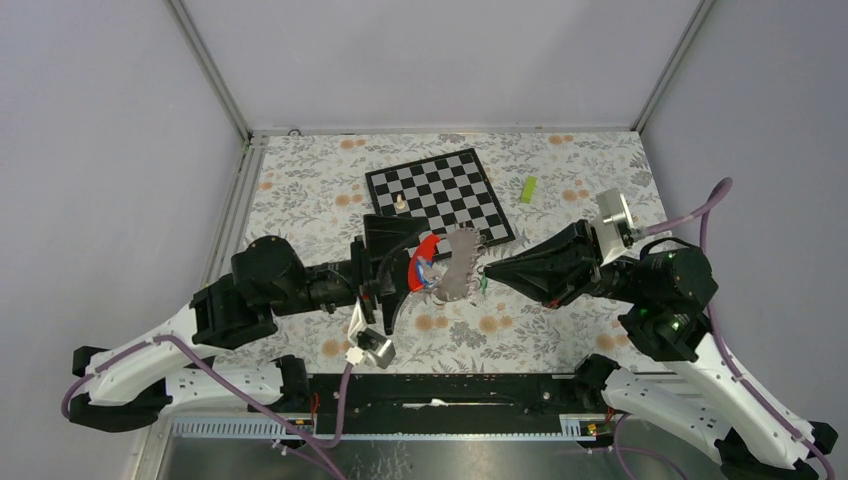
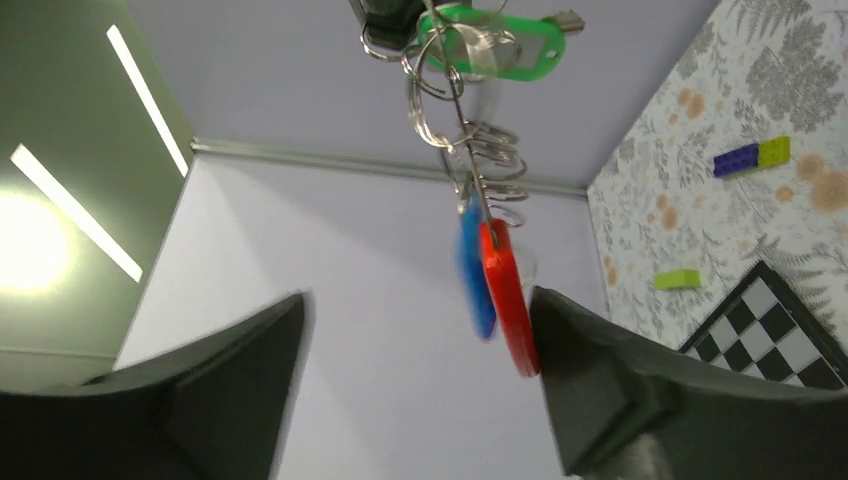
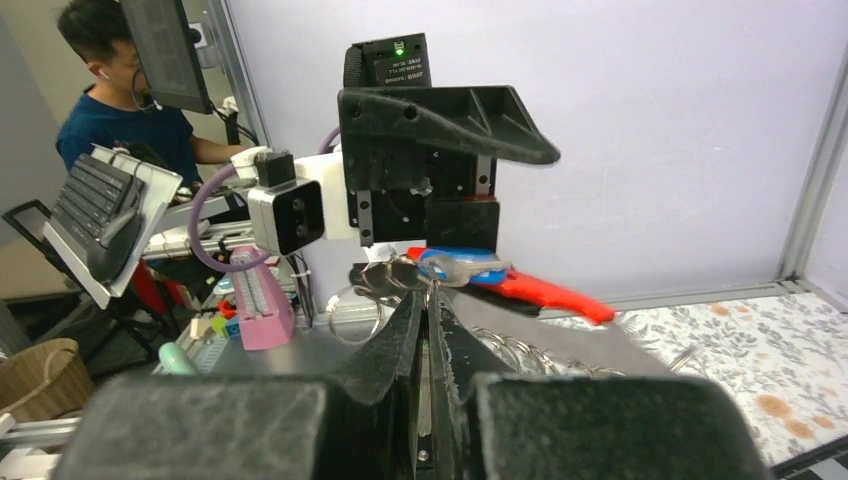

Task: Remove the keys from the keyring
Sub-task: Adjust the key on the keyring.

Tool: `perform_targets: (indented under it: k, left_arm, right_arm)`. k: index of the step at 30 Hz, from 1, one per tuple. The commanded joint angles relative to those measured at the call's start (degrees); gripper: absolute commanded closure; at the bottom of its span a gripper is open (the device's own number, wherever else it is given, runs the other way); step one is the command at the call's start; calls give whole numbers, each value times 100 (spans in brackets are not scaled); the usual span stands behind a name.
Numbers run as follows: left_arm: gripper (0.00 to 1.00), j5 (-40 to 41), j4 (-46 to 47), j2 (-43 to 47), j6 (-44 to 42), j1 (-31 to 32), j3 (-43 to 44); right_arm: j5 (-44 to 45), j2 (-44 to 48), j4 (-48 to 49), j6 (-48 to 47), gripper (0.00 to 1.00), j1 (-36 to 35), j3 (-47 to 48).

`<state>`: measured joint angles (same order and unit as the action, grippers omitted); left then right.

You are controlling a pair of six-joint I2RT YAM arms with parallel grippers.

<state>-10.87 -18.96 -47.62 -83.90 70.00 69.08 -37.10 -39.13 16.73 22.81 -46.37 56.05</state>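
The keyring (image 2: 440, 100), a bunch of thin silvery rings, hangs in the air between my two grippers. A green tag (image 2: 500, 50), a blue tag (image 2: 475, 270) and a red tag (image 2: 505, 295) dangle from it. A silvery key (image 3: 470, 268) with a blue head lies just above my right gripper (image 3: 428, 300), which is shut on a ring of the bunch. My left gripper (image 2: 418, 300) stands open to the left of the bunch, and the red tag rests against its right finger (image 2: 590, 370). From above, the red tag (image 1: 425, 262) sits between the left gripper (image 1: 403, 272) and the right gripper (image 1: 487, 272).
A chessboard (image 1: 440, 195) with one small pale piece (image 1: 401, 203) lies behind the grippers. A lime-green block (image 1: 528, 188) sits to its right on the flowered cloth. A purple-and-yellow block (image 2: 750, 157) lies farther off. A grey flat strip (image 1: 460, 265) hangs beside the bunch.
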Motion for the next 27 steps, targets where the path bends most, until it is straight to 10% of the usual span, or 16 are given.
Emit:
perform_targets:
  k: [1,17,27]
  left_arm:
    - [2,-375,424,149,976,-21,-62]
    - [1,-459,349,901,4283,-21,-746]
    - [1,859,1551,1007,6502,-21,-1154]
  right_arm:
    - [6,55,-422,-464,100,-3,519]
    - [258,119,-2998,-1963,100,-3,1558]
    - [321,149,-3440,-2435,100,-4,1721]
